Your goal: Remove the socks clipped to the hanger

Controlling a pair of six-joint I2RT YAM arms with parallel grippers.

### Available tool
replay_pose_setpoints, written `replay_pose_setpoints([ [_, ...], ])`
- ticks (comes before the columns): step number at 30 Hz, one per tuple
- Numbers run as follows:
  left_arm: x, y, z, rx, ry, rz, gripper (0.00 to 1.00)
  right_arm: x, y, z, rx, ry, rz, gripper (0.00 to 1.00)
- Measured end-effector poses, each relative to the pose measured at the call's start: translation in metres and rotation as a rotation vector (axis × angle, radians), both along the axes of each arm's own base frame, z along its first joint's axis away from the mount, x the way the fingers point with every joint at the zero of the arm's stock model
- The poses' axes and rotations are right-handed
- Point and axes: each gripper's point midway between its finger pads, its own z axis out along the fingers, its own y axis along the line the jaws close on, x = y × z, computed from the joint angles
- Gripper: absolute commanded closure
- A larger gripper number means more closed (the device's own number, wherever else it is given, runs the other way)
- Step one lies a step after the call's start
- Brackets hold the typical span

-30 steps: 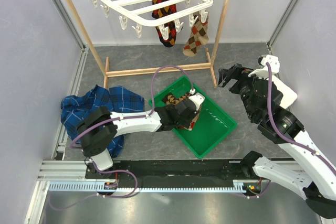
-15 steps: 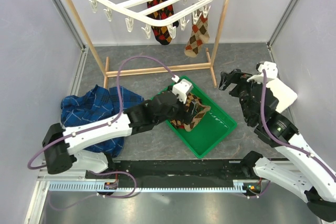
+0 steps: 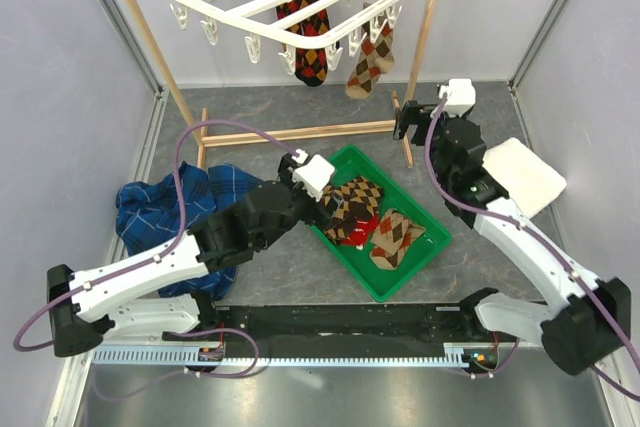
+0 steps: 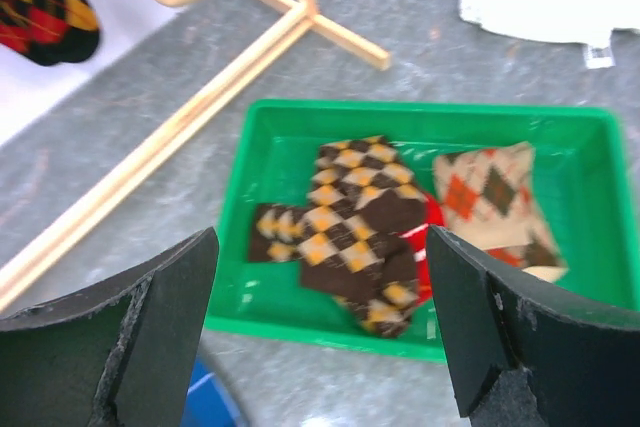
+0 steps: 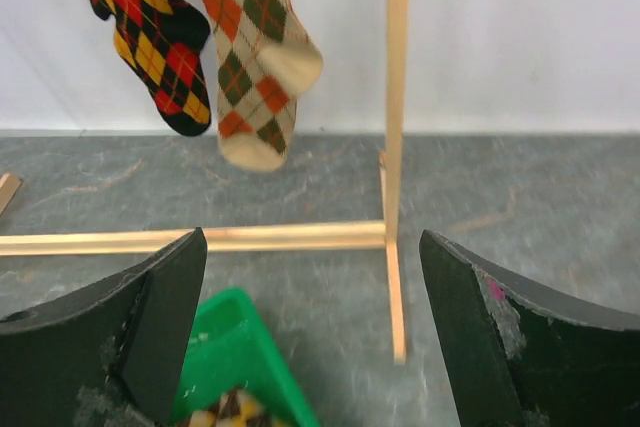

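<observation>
The hanger hangs from the top of the rack at the far edge of the table. Two socks are still clipped along its right side: a black sock and a tan sock, toes well above the table. Bare table shows beneath them, between the rack's two posts. The tray lies skewed, its far corner near the rack's base bar and right foot, its near corner by the front rail. In it lie a brown sock, a second tan sock and, between them, a red sock. The blue cloth fills the left side and the white cloth lies by the right wall.

The left gripper hovers over the tray's left rim, jaws wide apart and holding nothing. The right gripper is also spread wide, just in front of the rack's right post, facing the hung socks.

A second ago the left gripper was down in the tray on the brown sock; it has since let go and lifted back. The right arm has swung in from the right wall to the post, uncovering the white cloth.
</observation>
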Motion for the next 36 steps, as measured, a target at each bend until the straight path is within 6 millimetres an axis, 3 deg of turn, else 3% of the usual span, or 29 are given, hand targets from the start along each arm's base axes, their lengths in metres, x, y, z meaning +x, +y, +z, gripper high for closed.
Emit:
replay_pose_setpoints([
  [3,-0.002,0.013,-0.003,0.024,-0.042,0.006,0.02,0.030,0.004,0.000,-0.030,-0.037,0.056,0.03],
  [7,-0.009,0.015,0.001,0.034,-0.073,-0.016,0.01,0.072,0.020,-0.002,-0.106,-0.067,0.180,0.03],
  [8,-0.011,0.017,0.005,0.027,-0.081,-0.019,0.01,0.082,0.025,-0.003,-0.129,-0.070,0.215,0.05],
  [10,-0.013,0.021,0.014,0.004,-0.098,-0.021,0.01,0.098,0.031,-0.001,-0.165,-0.087,0.275,0.19],
  [13,-0.017,0.029,0.028,-0.035,-0.119,-0.021,0.01,0.115,0.034,0.005,-0.189,-0.133,0.356,0.22],
  [21,-0.021,0.033,0.038,-0.067,-0.133,-0.031,0.01,0.150,0.020,0.011,-0.231,-0.199,0.433,0.13],
  [27,-0.024,0.030,0.038,-0.070,-0.131,-0.053,0.01,0.156,0.027,0.010,-0.274,-0.225,0.479,0.12],
  [34,-0.024,0.029,0.036,-0.065,-0.128,-0.056,0.01,0.178,0.038,0.013,-0.272,-0.255,0.518,0.14],
  [36,-0.024,0.029,0.036,-0.064,-0.127,-0.056,0.01,0.181,0.042,0.009,-0.264,-0.251,0.531,0.22],
])
